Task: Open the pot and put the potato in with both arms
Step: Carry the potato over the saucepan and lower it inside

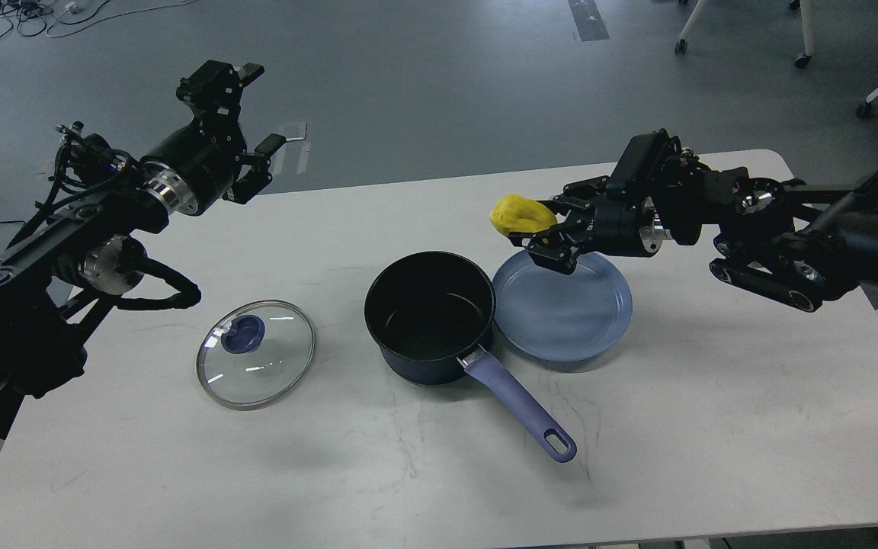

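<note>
Nearest my view lay the pot's lavender handle (519, 404), pointing toward me and a little right, with the pot (430, 316) itself sitting uncovered and empty in the middle of the white table (713, 427). Its glass lid (256, 354) rested flat on the table to the left, well apart from the pot. I had the potato (521, 214) clamped in the right gripper (542, 229), raised in the air above the far left rim of the blue plate (562, 314), which sat touching the pot's right side. From those fingers the pot mouth lay to the left and lower, a short carry across the plate's edge. The potato's long axis ran roughly left to right, and it looked narrower than the opening, so I judged orientation would matter little. My left gripper (245, 130) hung spread and empty, high beyond the table's far left, farther from the pot than the right one.
</note>
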Controlling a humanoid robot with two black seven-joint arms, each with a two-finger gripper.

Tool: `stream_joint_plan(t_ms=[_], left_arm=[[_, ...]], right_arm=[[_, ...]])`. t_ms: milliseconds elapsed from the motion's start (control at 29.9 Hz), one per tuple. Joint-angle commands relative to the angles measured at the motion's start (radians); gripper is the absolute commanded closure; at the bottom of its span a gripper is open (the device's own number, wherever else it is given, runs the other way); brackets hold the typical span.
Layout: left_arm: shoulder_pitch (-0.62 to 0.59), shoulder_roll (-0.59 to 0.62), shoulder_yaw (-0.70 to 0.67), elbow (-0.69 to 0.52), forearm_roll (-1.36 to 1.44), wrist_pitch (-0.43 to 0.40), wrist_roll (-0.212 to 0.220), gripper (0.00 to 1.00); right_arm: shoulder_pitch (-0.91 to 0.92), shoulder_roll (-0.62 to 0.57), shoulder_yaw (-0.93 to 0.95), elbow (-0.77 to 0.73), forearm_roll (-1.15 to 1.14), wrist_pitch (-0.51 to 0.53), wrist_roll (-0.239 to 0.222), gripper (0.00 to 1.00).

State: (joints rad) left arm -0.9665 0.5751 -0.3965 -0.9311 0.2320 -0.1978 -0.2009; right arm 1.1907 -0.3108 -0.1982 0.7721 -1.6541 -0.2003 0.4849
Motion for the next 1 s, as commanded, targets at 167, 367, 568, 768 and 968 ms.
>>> stream_joint_plan(t_ms=[167,367,568,768,968], left_arm=[[-0.001,0.0,-0.004,0.0,0.0,0.001,0.002,0.02],[-0.004,-0.001,-0.007,0.0,0.0,0.005,0.0,0.02],[-0.008,-0.004,-0.007,-0.002,0.0,0.008,0.0,0.02],[-0.009,0.002,-0.005,-0.003,0.001,0.011,0.0,0.02],[-0.009,0.003,-0.002,-0.003,0.001,0.009,-0.037,0.02]], right_arm=[[0.015,0.171,-0.007,-0.011,0.03,-0.001,0.004,0.58],[-0.014,0.222,-0.038,-0.016,0.059,0.009,0.004,0.48],[-0.017,0.226,-0.052,-0.034,0.097,0.009,0.004,0.0],[-0.02,0.229,-0.049,-0.03,0.269,-0.004,0.004,0.0],[-0.003,0.246,-0.006,-0.031,0.353,-0.004,0.004,0.0]])
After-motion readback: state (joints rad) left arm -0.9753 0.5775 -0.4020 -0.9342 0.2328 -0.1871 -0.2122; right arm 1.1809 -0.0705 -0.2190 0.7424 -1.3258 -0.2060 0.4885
